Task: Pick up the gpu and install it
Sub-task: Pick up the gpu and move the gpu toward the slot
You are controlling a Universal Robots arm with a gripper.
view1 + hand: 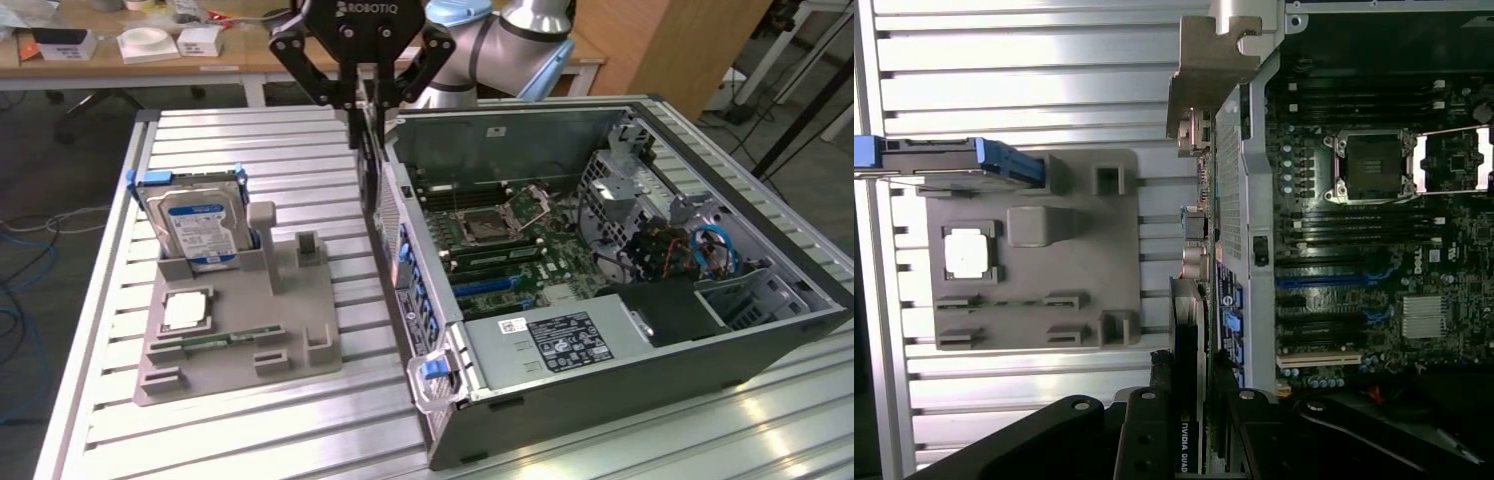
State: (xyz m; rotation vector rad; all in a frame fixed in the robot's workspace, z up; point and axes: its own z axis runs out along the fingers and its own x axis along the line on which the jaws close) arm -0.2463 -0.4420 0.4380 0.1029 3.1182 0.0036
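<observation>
My gripper (362, 100) hangs above the slatted table at the back, just outside the open computer case's (747, 340) near wall on the exterior view's left. It is shut on the gpu (362, 150), a thin black card that hangs edge-on below the fingers. In the wrist view the gpu (1189, 320) runs as a slim black strip away from the gripper (1189, 405), its silver bracket (1204, 70) at the far end. The card lines up along the case wall, beside the motherboard (1374, 250) with its blue and black slots.
A grey fixture tray (294, 330) lies on the exterior view's left of the case. It holds an upright silver hard drive (200, 228), a processor chip (184, 310) and a green memory stick (214, 342). A wooden desk with boxes stands behind.
</observation>
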